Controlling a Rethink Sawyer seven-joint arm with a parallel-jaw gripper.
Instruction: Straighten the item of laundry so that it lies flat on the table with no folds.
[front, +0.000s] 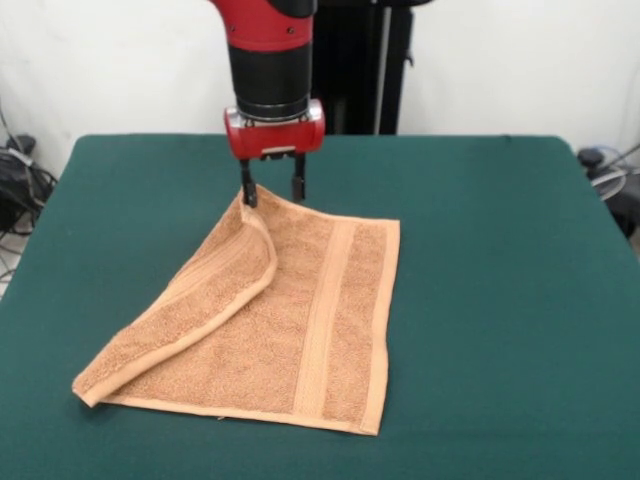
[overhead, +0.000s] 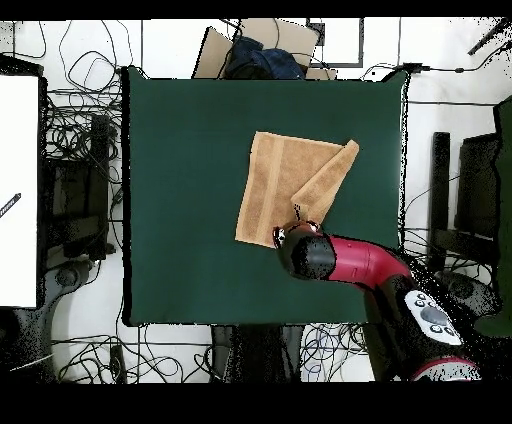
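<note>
Front view: towel (front: 300, 330) lies mid-table (front: 500, 250), mostly flat, but one side is folded over as a long diagonal flap running from the towel's far corner to its near corner on the opposite end. So not done: main panel with its woven band is spread, the flap needs unfolding outward. Gripper (front: 271, 187) sits right at the towel's far corner, where the fold starts. Fingers are apart, one tip touching or pinching the raised fold edge, the other just beside it above the cloth; I can't confirm a closed grip. Arm comes straight down, wrist vertical, red flange just above the towel.

Overhead view: towel (overhead: 290, 190) is in the table's (overhead: 180, 200) half nearer the arm side, flap showing as a narrow strip angled across one end. Arm reaches in over the table edge, its wrist covering the towel corner nearest the base. Gripper itself is hidden under the wrist here.

Judgement: roughly partway; one unfold pull left, then smoothing.
</note>
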